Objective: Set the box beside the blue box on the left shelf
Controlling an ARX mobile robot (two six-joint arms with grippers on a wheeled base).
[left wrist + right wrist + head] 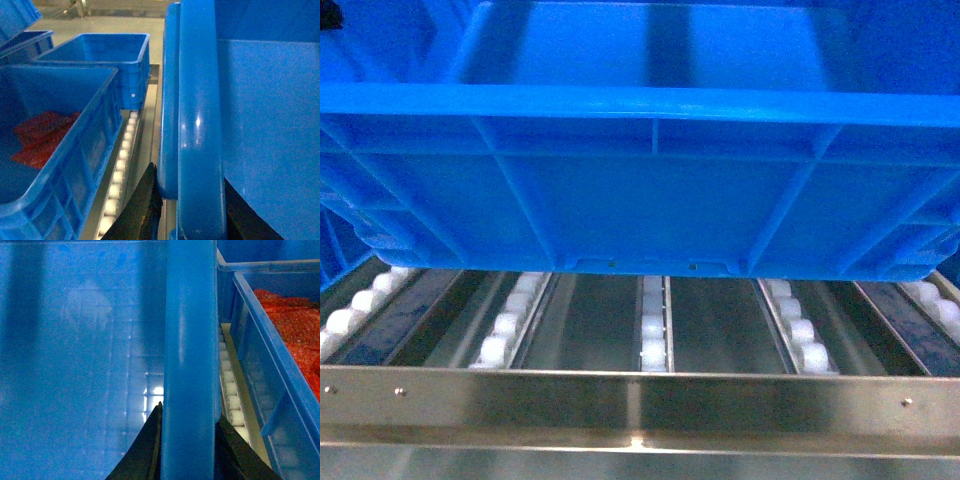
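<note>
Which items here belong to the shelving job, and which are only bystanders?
Job:
large bright-blue ribbed plastic crate
steel roller shelf
left gripper
right gripper
neighbouring blue crate

Bystanders:
red material inside that neighbour
blue crate of red contents
rear blue crate

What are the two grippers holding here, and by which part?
Both hold the box: the left gripper clamps the rolled rim of its left side wall, and the right gripper clamps the rim of its right wall.

Pale floor point(100, 22) seen beyond the rack, metal legs point(82, 6) glimpsed at the far edge, cool bluish light cast throughout
</note>
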